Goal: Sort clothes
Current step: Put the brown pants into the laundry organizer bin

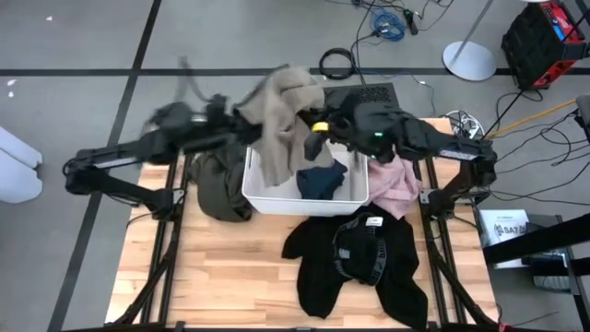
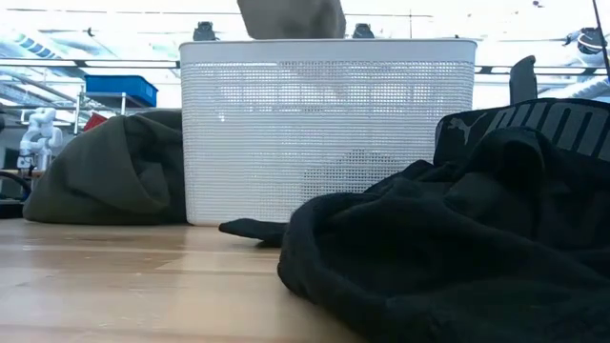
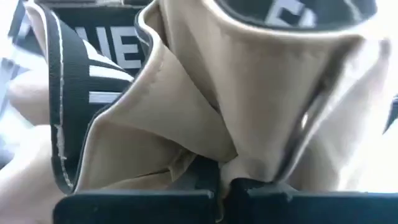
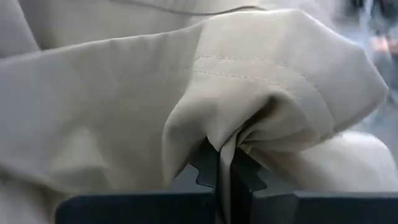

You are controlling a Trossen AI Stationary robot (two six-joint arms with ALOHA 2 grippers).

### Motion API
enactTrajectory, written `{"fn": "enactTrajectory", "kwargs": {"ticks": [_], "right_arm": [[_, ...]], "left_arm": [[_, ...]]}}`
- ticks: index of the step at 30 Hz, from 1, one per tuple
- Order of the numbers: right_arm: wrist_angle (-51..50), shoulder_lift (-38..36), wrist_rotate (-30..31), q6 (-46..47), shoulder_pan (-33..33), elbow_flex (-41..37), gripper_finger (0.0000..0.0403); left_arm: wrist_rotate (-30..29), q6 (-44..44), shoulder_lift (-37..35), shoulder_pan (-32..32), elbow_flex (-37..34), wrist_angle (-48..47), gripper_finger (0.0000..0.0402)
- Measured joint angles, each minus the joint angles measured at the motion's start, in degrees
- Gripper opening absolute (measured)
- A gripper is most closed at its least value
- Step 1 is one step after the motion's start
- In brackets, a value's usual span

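A beige-khaki garment hangs above the white bin, held up between my two grippers. My left gripper is shut on its left side and my right gripper on its right side. The garment's lower end shows above the bin's rim. A dark teal garment lies inside the bin. An olive-green garment lies heaped against the bin's left wall, a pink one lies at its right, and a black one is spread on the table in front. My left gripper pinches a bunched fold of the beige cloth between its two fingers, several layers, close to a black waistband with white letters. It comes in about level from the table's left. The garment is lifted clear. My right gripper pinches a gathered fold of the beige cloth near a stitched hem between its two fingers. It reaches in roughly level from the table's right. The cloth drapes slack around the fingers and hangs below them.
The bin's mesh wall stands mid-table. Bare wood shows at the near left. Cables, a round stand base and a red and black crate lie on the floor beyond the far edge.
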Motion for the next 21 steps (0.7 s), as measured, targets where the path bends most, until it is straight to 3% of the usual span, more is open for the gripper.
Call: {"fn": "enactTrajectory", "kwargs": {"ticks": [4,7,15,21], "right_arm": [[-18.9,0.5,0.5,11.7,-3.3,-3.0,0.0000],[-24.5,-0.9,1.6,16.5,-4.4,-8.6,0.0000],[-12.6,-6.3,-11.3,18.6,-9.1,-30.7,0.0000],[-6.5,-6.7,-16.2,18.6,-13.7,-39.3,0.0000]], "left_arm": [[2.6,-0.5,5.7,3.9,-2.1,-6.5,0.0004],[2.9,1.0,7.5,4.9,-4.3,-8.4,0.0004],[1.1,2.4,12.3,5.1,-8.8,-13.5,0.0004],[-2.0,4.0,16.1,5.8,-9.0,-16.8,0.0004]]}}
